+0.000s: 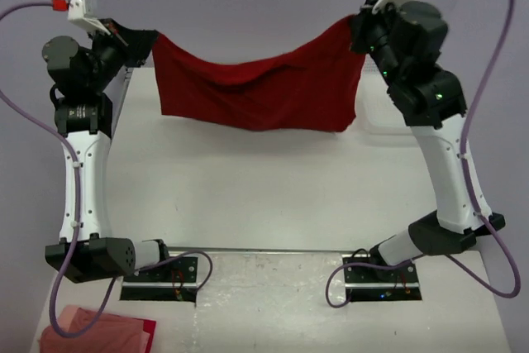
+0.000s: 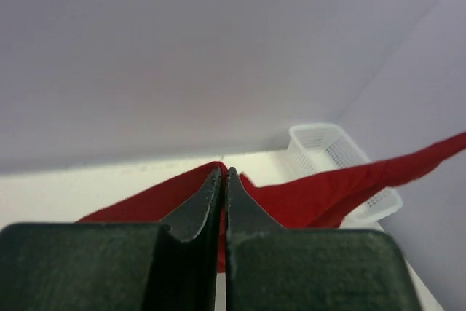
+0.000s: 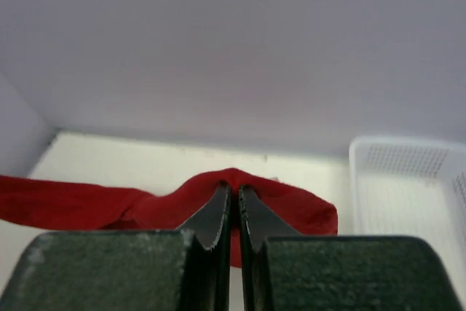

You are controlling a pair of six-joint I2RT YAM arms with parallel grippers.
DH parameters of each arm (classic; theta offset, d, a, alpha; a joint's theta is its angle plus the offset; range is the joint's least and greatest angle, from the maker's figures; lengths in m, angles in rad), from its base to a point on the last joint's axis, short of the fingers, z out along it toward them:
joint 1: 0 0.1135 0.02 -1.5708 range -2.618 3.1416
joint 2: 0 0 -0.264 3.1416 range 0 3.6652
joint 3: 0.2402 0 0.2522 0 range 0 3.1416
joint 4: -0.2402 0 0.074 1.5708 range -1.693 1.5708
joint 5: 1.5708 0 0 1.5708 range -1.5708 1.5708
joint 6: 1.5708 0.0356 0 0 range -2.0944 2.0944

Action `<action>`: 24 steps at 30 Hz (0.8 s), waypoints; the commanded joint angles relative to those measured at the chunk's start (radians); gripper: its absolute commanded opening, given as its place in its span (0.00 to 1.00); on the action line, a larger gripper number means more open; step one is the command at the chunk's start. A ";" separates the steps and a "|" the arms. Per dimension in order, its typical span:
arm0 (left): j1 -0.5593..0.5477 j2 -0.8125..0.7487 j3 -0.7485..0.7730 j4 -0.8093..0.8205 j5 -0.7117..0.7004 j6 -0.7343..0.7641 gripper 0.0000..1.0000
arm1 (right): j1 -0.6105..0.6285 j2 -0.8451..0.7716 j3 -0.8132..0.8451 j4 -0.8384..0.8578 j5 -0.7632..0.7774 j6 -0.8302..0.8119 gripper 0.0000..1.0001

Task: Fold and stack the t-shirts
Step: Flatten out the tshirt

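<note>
We see the right gripper (image 3: 231,193) at the bottom centre of its wrist view, its two dark fingers (image 3: 210,225) pressed together with only a thin slit between them. We find a fold of the red t-shirt (image 3: 73,203) pinched at the fingertips. The cloth humps over the tips, bulges to the right of them, and runs leftward as a gathered band to the frame edge. We note the cream table (image 3: 131,156) beneath the cloth, a white mesh basket (image 3: 408,145) at the right, and a plain pale wall (image 3: 233,49) behind.
</note>
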 commanded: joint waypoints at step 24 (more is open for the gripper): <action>0.006 0.197 0.597 0.160 0.026 0.091 0.00 | 0.047 -0.026 0.475 0.172 -0.193 -0.411 0.00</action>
